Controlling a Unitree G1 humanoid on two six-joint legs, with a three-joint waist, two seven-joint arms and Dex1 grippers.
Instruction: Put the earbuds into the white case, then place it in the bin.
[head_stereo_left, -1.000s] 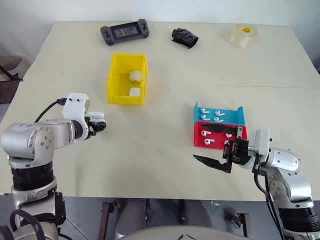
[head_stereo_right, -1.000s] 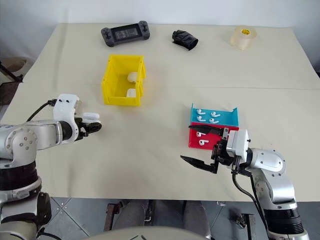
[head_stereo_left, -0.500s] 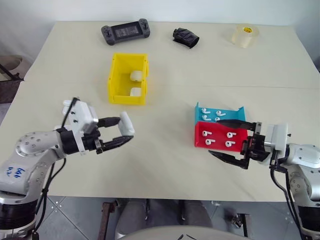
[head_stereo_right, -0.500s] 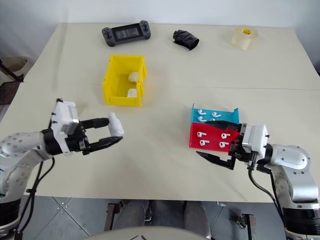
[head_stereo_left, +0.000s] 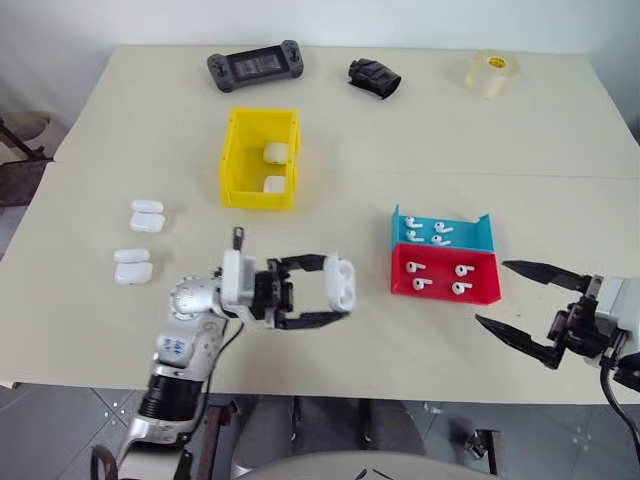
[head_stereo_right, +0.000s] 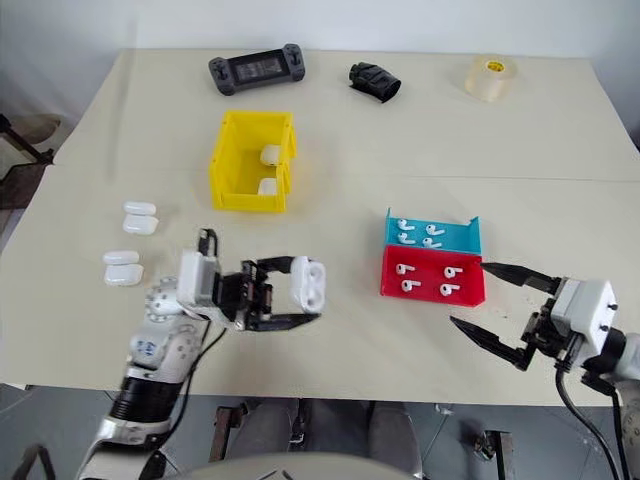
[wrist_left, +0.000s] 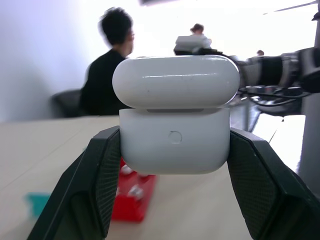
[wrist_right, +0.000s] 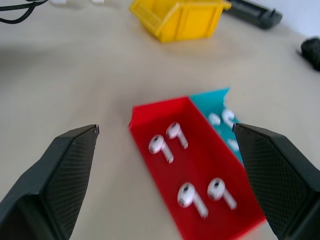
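Centrally, the white case (head_stereo_left: 340, 283) is being gripped between the two black jaws of the left gripper (head_stereo_left: 334, 291), above the counter (head_stereo_left: 330, 190) near its front edge, with its lid standing open in the left wrist view. Lying in the red tray (head_stereo_left: 445, 274) are four earbuds (head_stereo_left: 437, 277), and more earbuds are lying in the blue tray (head_stereo_left: 441, 230), which is touching the red tray along its far side. The right gripper (head_stereo_left: 527, 307) is hovering just to the right of the red tray with its jaws spread wide and gripping nothing; in the right wrist view the red tray is showing between the two jaws. The bin (head_stereo_left: 260, 157) is standing well behind the held case, toward the middle of the counter, and two white cases are resting inside it against its right wall. Two further white cases are lying open on the left part of the counter, apart from the bin. Along the far edge of the counter are lying a dark handheld game console (head_stereo_left: 254, 65), a crumpled black item (head_stereo_left: 373, 77) and a roll of clear tape (head_stereo_left: 491, 72). Beyond the held case, the left wrist view is showing a seated person (wrist_left: 109, 67) in dark clothing, and others farther off.
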